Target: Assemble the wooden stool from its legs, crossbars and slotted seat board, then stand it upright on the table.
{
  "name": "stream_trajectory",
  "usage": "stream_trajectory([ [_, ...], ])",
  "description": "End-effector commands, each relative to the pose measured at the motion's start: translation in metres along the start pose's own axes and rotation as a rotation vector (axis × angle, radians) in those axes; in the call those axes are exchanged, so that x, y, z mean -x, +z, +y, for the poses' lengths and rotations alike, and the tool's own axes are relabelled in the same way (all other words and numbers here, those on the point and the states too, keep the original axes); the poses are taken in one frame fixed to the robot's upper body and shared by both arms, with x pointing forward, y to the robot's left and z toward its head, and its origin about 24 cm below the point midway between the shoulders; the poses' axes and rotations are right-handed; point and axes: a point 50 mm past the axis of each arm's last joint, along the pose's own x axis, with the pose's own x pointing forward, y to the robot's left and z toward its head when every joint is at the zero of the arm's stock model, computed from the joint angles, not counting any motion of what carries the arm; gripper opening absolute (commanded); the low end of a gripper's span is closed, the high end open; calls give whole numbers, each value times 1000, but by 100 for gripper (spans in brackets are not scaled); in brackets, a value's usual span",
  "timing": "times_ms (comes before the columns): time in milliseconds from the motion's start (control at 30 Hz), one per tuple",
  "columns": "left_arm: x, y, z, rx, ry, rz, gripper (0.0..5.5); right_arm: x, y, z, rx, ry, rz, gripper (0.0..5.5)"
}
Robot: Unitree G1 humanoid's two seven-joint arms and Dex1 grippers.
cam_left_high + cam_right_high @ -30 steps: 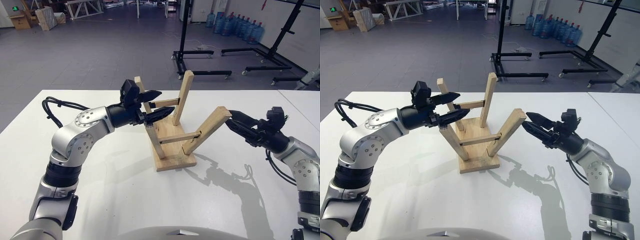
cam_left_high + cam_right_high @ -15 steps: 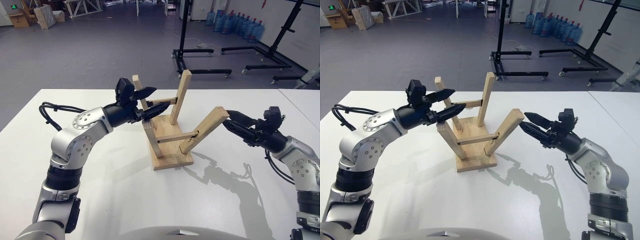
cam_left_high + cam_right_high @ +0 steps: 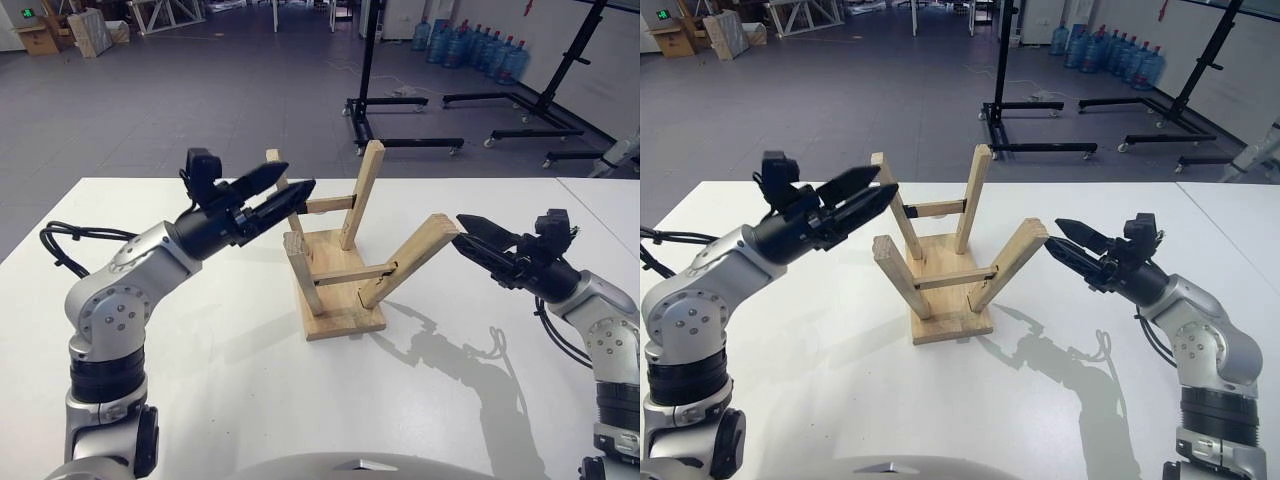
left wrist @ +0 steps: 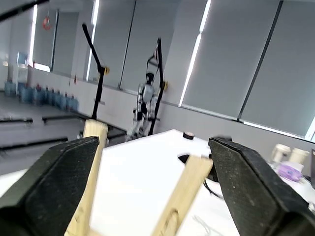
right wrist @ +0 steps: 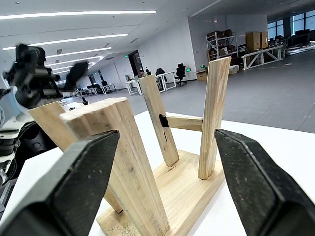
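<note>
The table (image 3: 220, 380) spread below both claws and carried the whole job, giving a flat bed to push joints against. Between the two claws the stool (image 3: 352, 236) rested upside down, presumably so that the legs could be pressed down into the slots from above. Its seat board (image 3: 350, 318) lay flat on the table, lower than either claw and well apart from both, so nothing steadied it but its own weight.

Of the legs, the leaning leg (image 3: 412, 258) tilted out toward the right claw (image 3: 458, 229), its top end just ahead of that claw's tips. I judged it not yet squarely seated, and the claw placed there to square it up. The far leg (image 3: 896, 205) rose just beside the tips of the left claw (image 3: 298, 175), likely a spot from which to brace the frame.

The upper crossbar (image 3: 330, 204) ran away from the left claw, joining the far leg to its upright partner. The lower crossbar (image 3: 345, 274) sat below the level of both claws, tying the near leg to the leaning one.

The left claw stood wide and held nothing. The right claw was also spread, empty, with the leg end near its gap but not pinched. Turning the stool onto its feet was not yet done.
</note>
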Motion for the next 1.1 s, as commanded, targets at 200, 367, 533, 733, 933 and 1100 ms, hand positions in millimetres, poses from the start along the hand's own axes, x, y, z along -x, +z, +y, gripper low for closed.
stream_trajectory([
  [200,-13,-22,2,28,16,42,408,-6,4,0,5,17,-8,357],
  [367,-23,-27,-1,28,-18,31,408,-8,1,3,-7,61,28,357],
  [533,-26,-31,-1,24,-32,48,408,-13,1,5,-15,93,36,357],
  [733,-31,-31,-4,42,-94,32,408,-28,-3,6,-27,159,53,357],
  [933,-35,-29,-6,26,-120,40,408,-48,-11,14,-53,258,59,357],
  [1100,-38,-25,-6,14,-134,38,408,-57,-24,19,-65,306,101,357],
])
